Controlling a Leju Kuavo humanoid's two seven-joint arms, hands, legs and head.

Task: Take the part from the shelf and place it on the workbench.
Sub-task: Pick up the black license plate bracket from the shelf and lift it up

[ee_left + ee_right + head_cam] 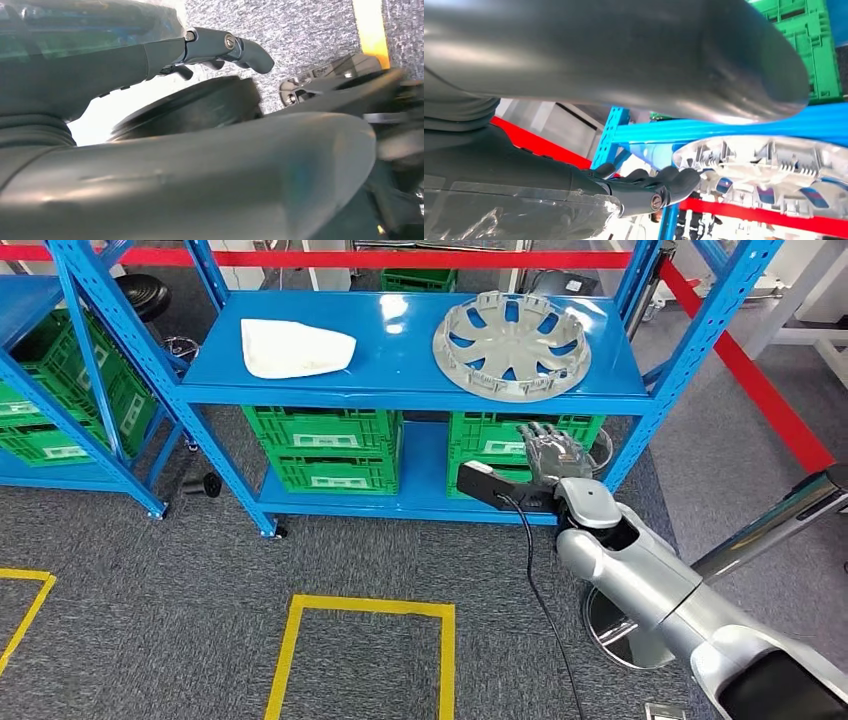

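Two parts lie on the upper level of the blue steel shelf (400,390), and we take them from the biggest thing downward. The shelf stands straight ahead of us on grey carpet, its top board at a height our arm can reach from below. Beneath that board green plastic crates (325,445) sit side by side on the lower level, out of the way of any reach to the parts above.

The grey wheel cover (512,344) lies flat at the right end of the upper board, ribbed inner face up, its rim close to the front edge. We judge it the part to fetch, since it lies on the side of the raised arm. The white moulded panel (296,348) lies well apart from it, toward the left end.

Our right hand (553,455) is raised in front of the shelf, just below the board's front edge and under the wheel cover, fingers extended and apart, holding nothing. In the right wrist view the fingertips (679,177) sit near the cover's rim but do not touch it. We read this as an approach, the grasp not yet made.

Our left hand (220,47) hangs low over the carpet beside the body; nothing shows in it, but we cannot tell how far its fingers are spread.
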